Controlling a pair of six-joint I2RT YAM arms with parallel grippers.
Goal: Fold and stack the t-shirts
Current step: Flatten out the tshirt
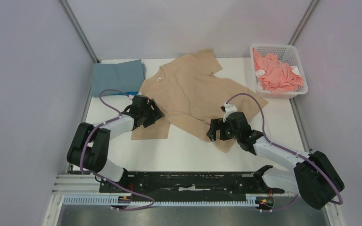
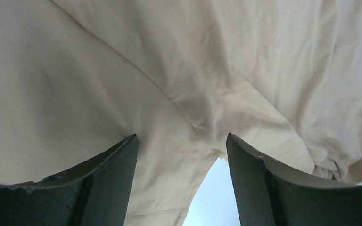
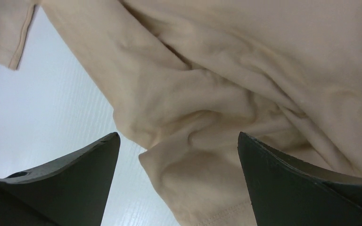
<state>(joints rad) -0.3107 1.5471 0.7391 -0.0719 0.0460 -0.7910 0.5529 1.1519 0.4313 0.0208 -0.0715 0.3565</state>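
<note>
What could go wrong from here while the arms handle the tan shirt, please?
Both the left gripper and right gripper are open over rumpled folds of the tan shirt, so a pinch might catch uneven layers and skew the fold. One shoulder lies beside the folded grey-blue shirt; dragging the tan cloth could disturb it.

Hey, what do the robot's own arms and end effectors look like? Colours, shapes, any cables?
The left arm and right arm have white links and bulky black joints. A purple cable loops along each. The left end effector and right end effector are black, with dark wedge-shaped fingers.
</note>
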